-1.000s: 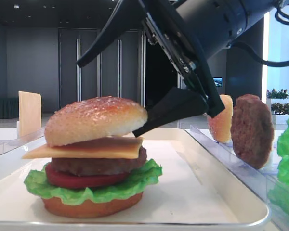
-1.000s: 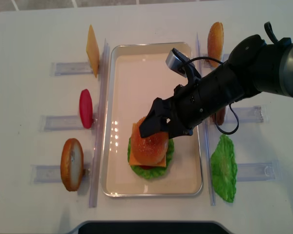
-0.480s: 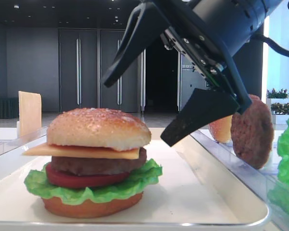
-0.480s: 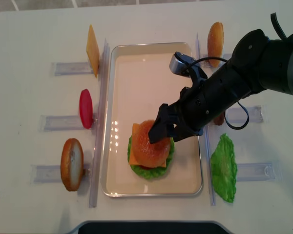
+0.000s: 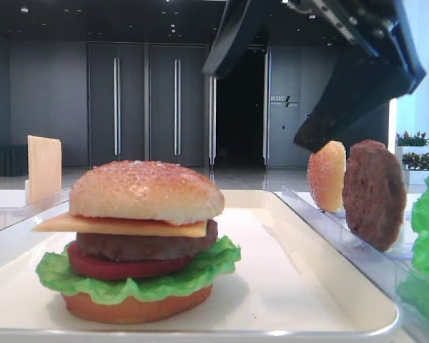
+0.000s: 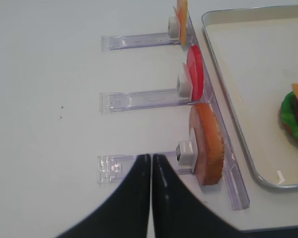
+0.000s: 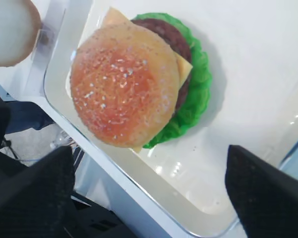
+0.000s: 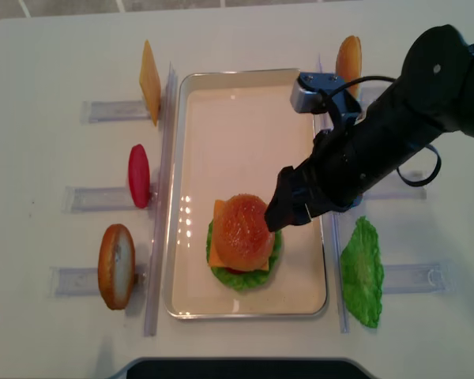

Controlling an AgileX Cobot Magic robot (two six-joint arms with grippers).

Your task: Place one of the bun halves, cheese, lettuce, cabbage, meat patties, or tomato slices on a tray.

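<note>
On the white tray (image 8: 245, 118) stands a stacked burger. A seeded bun half (image 5: 146, 189) lies flat on top, over the cheese (image 5: 121, 225), a meat patty (image 5: 146, 244), a tomato slice (image 5: 121, 268) and the lettuce (image 5: 139, 282). My right gripper (image 8: 288, 212) hangs open above and to the right of the stack, holding nothing. In the right wrist view the bun top (image 7: 124, 91) lies below and ahead of the wide-spread fingers (image 7: 35, 193). My left gripper (image 6: 150, 156) is shut and empty over the bare table, left of the racks.
Clear racks flank the tray. The left ones hold a cheese slice (image 8: 149, 79), a tomato slice (image 8: 139, 175) and a bun piece (image 8: 116, 266). On the right stand another bun piece (image 8: 348, 59), a patty (image 5: 374, 193) and a lettuce leaf (image 8: 362, 272).
The right gripper rose and drew back to the right, away from the bun top. The bun top, tilted a second ago, now lies level on the cheese.
</note>
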